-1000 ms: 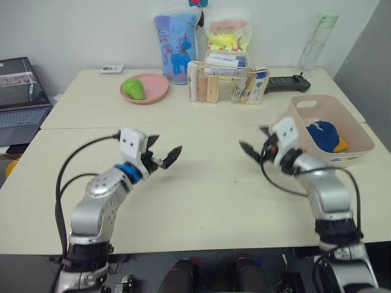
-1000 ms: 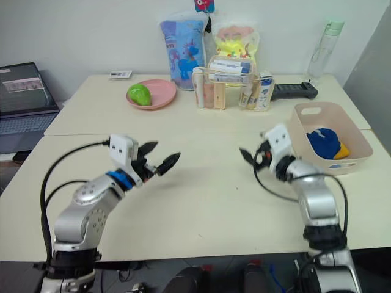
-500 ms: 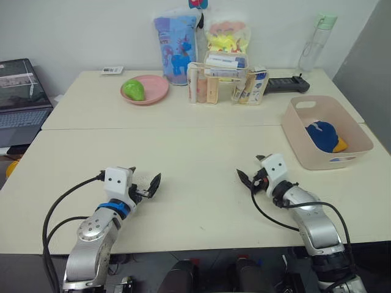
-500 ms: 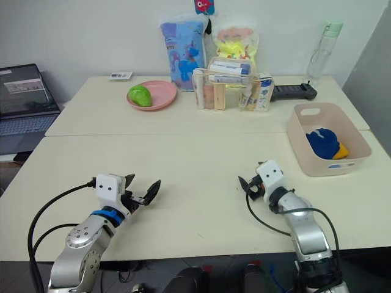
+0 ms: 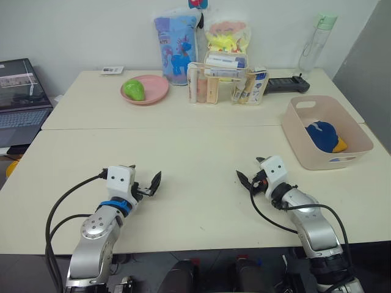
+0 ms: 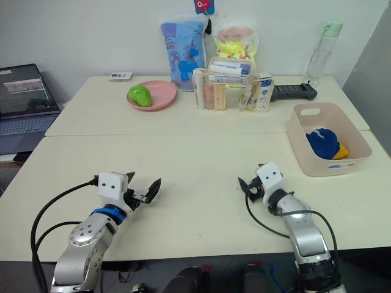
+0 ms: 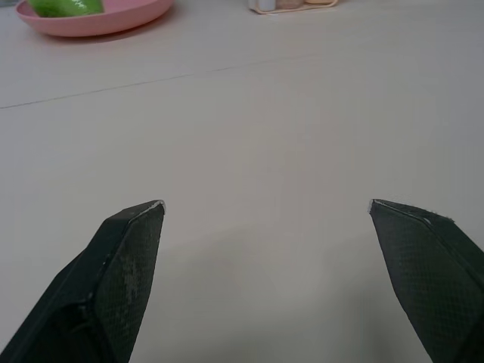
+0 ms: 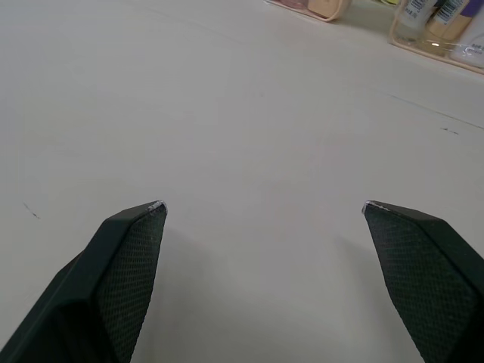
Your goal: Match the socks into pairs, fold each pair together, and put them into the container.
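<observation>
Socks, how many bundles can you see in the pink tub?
2 show in the container: a navy blue bundle in the middle, and a bit of mustard yellow peeking out beside it. More may be hidden underneath.

An office or lab room: 2 pale tables (image 5: pixel 183 152) pushed together against a white wall, an open laptop (image 5: pixel 18 97) alongside.

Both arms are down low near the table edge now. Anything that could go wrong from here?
Only navy and mustard fabric shows in the container; whether all six socks are inside cannot be told, so stopping now may be premature. Both the left gripper and right gripper sit open just over the table; dropping further could scrape it.
</observation>
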